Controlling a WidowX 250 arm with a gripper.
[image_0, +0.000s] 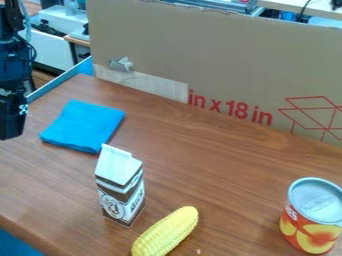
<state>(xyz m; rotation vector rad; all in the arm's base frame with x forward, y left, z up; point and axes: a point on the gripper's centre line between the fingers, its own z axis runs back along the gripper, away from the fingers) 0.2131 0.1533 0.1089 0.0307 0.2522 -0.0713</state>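
At the left edge, above the table's left side, hangs the black gripper (11, 120), pointing down; how its fingers stand is hidden. Nearest to it, a little to the right, lies a folded blue cloth (83, 125). A brown and white milk carton (120, 187) stands upright just below the cloth. Beside the carton, toward the bottom edge, a yellow corn cob (167, 232) lies at a slant. An upright can (312, 217) with a fruit label and a silver top stands at the lower right.
The wooden table (220, 175) is backed by a tall cardboard panel (220, 55) with red print and a piece of tape. A blue edge (60, 80) runs along the table's upper left. Behind are white furniture and cables.
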